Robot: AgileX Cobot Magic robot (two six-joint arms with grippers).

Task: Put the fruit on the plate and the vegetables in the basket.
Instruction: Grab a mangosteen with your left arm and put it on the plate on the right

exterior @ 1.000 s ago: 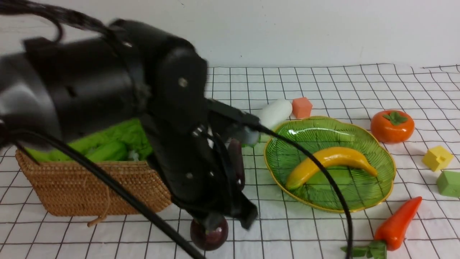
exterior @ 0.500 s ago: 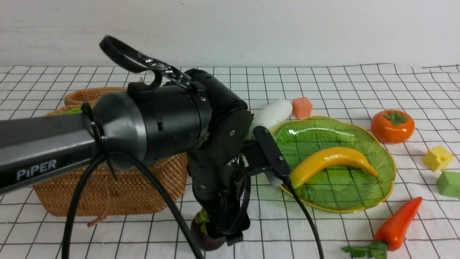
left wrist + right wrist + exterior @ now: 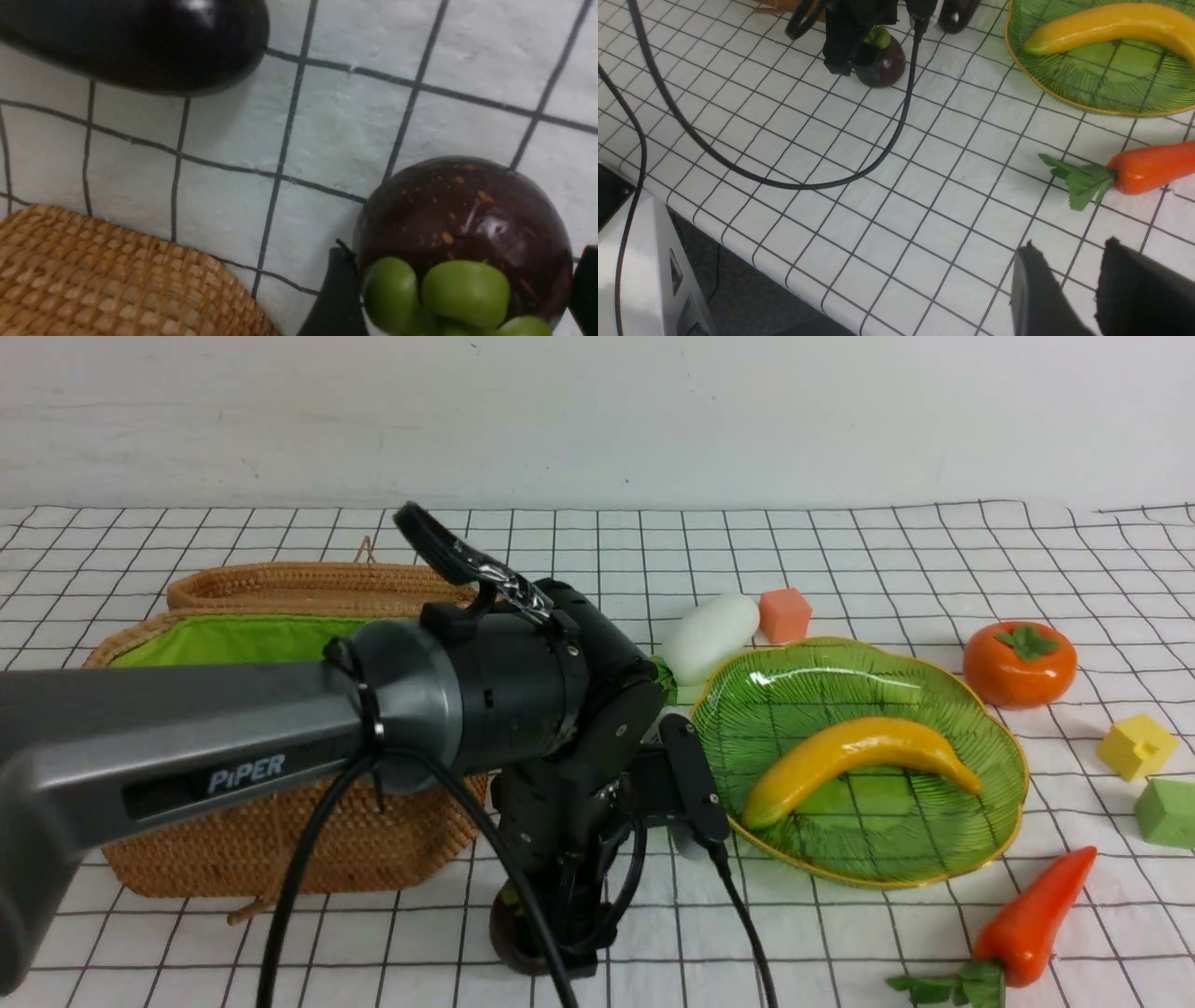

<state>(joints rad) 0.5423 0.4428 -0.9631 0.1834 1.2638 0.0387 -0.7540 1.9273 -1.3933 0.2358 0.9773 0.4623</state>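
Observation:
My left gripper is down at the table front, open, with one jaw on each side of the dark-purple mangosteen, which rests on the cloth. The eggplant lies just beyond it, hidden by the arm in the front view. The banana lies in the green plate. The persimmon, carrot and white radish lie on the cloth. The wicker basket stands at the left; no cucumber shows. My right gripper is part open and empty, near the carrot leaves.
The woven lid leans behind the basket. An orange cube, a yellow cube and a green cube lie around the plate. The left arm's black cable trails over the cloth near the table's front edge.
My left arm has swung down and away from the camera, bringing its gripper lower around the mangosteen. The basket's lining and the lid now show behind it. The other objects have not moved.

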